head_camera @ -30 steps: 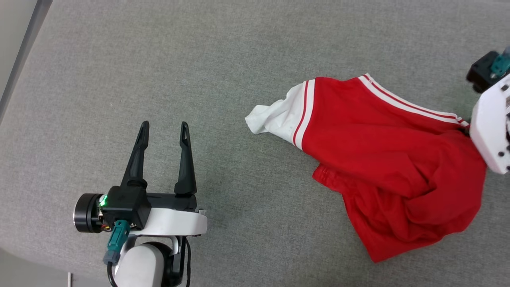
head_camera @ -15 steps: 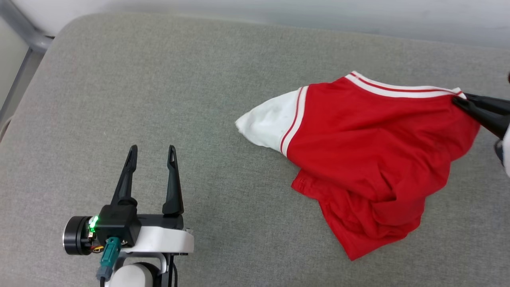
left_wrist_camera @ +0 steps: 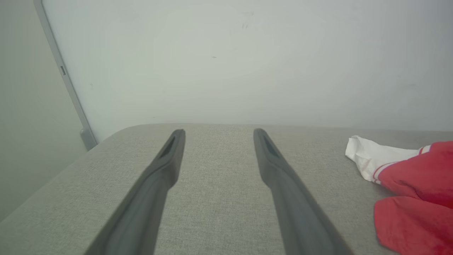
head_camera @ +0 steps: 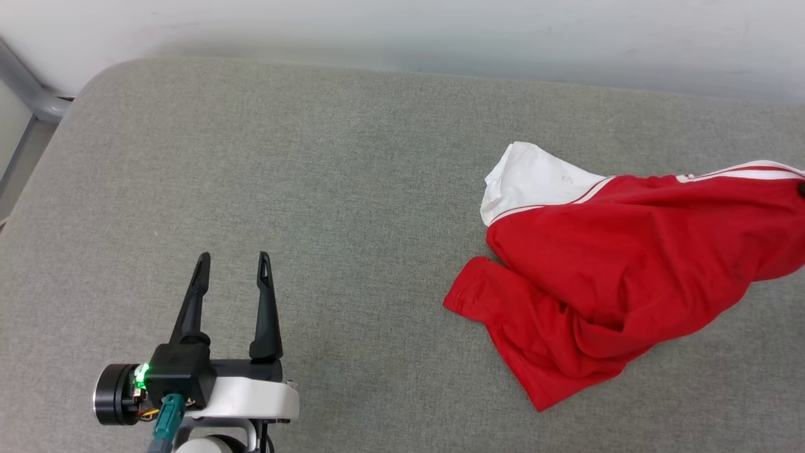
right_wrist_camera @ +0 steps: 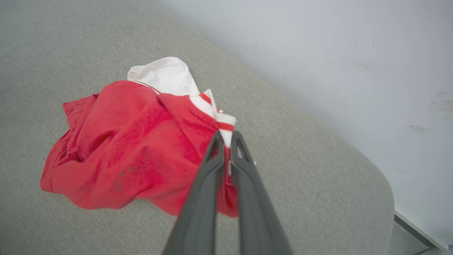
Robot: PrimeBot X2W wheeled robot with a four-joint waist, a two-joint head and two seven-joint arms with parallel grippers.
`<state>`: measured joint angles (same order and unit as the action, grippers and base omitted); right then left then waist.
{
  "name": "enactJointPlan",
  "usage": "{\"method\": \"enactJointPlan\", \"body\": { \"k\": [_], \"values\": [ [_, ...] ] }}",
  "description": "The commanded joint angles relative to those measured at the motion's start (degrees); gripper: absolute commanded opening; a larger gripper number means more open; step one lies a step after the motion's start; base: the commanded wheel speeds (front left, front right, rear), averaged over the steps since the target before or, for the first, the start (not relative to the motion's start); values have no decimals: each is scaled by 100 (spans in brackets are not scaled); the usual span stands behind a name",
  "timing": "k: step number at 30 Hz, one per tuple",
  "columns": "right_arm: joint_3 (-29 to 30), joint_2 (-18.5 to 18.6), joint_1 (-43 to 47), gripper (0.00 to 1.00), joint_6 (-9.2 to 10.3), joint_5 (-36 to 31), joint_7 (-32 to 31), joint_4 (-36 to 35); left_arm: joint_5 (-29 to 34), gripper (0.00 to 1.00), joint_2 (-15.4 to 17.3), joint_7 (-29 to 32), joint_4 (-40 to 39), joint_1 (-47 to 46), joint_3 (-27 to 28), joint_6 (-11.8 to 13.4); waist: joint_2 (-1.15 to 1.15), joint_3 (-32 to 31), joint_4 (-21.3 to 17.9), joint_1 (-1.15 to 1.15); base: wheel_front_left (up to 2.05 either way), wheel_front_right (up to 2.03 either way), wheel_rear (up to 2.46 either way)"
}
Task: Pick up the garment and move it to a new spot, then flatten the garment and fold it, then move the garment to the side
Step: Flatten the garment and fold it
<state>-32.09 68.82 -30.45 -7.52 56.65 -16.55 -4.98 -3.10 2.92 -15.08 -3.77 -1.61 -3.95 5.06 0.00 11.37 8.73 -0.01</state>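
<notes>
The red garment [head_camera: 629, 277] with a white sleeve [head_camera: 534, 179] lies crumpled at the right of the grey cushion, its upper edge lifted toward the right border. In the right wrist view my right gripper [right_wrist_camera: 226, 140] is shut on the garment [right_wrist_camera: 141, 141] at its white-and-red striped trim, the rest of the cloth trailing on the cushion. My left gripper [head_camera: 233, 261] stands open at the lower left, well apart from the cloth, with nothing between its fingers. The left wrist view has the left gripper [left_wrist_camera: 217, 134] over bare cushion and the garment [left_wrist_camera: 414, 184] at the right.
The grey cushioned surface [head_camera: 314, 189] ends at a rounded far edge against a pale wall [head_camera: 402, 31]. A grey metal frame post [head_camera: 25, 94] stands at the far left corner. In the right wrist view the cushion's rounded corner [right_wrist_camera: 382, 191] drops off at the right.
The head camera has tilted, bringing the wall into view. The garment has been dragged rightward, its sleeve turned upward, and the right gripper has slid past the right border.
</notes>
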Motion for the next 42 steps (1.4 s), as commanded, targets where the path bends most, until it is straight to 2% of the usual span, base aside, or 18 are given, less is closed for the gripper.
{"method": "enactJointPlan", "body": {
  "k": [1, 7, 12, 17, 24, 29, 33, 34, 35, 36, 42],
  "values": [
    [217, -107, 192, 0, 6, -88, -80, -60, 14, 100, -7, -12, -32, 8, -21, 5, 0, 21, 10, 1, 0, 0, 0],
    [945, -636, 437, 0, 6, -472, -742, -220, -67, 100, -6, -12, -52, -182, -161, 10, 0, 240, 147, 1, 0, 0, 0],
    [843, -1271, -222, 0, 6, -880, -1408, -150, -154, 100, -6, -12, -3, -378, -295, 40, 0, 501, 376, 1, 0, 0, 0],
    [112, -2089, -1345, 0, 6, -1222, -1913, 471, -231, 100, -7, -12, 23, -543, -422, 112, 0, 765, 612, 1, 0, 0, 0],
    [-1338, -3033, -2588, 0, 6, -1512, -2214, 1989, -344, 100, -7, -12, 67, -744, -538, 178, 0, 1066, 853, 1, 0, 0, 0],
    [-2359, -3265, -2858, 0, 6, -1352, -2306, 2763, -365, 100, -8, -12, 76, -804, -601, 245, 0, 1111, 941, 1, 0, 0, 0],
    [-2738, -3294, -2912, 0, 5, -1012, -1922, 3016, -317, 100, -7, -12, 79, -718, -516, 287, 0, 1032, 866, 1, 0, 0, 0],
    [-2760, -3260, -2943, 27, 5, -953, -1742, 3027, -301, 100, -8, -12, 83, -687, -485, 285, 0, 995, 824, 1, 0, 0, 0],
    [-2763, -3221, -2942, 84, 5, -871, -1560, 3034, -278, 100, -7, -12, 87, -667, -445, 267, 0, 949, 780, 1, 0, 0, 0],
    [-2758, -3172, -2923, 100, 5, -803, -1355, 3010, -245, 100, -7, -12, 89, -640, -402, 253, 0, 899, 727, 1, 0, 0, 0],
    [-2514, -2798, -2545, 100, 6, -595, 61, 2662, -102, 100, -6, -12, 78, -528, -173, 98, 0, 541, 366, 1, 0, 0, 0]
  ]
}}
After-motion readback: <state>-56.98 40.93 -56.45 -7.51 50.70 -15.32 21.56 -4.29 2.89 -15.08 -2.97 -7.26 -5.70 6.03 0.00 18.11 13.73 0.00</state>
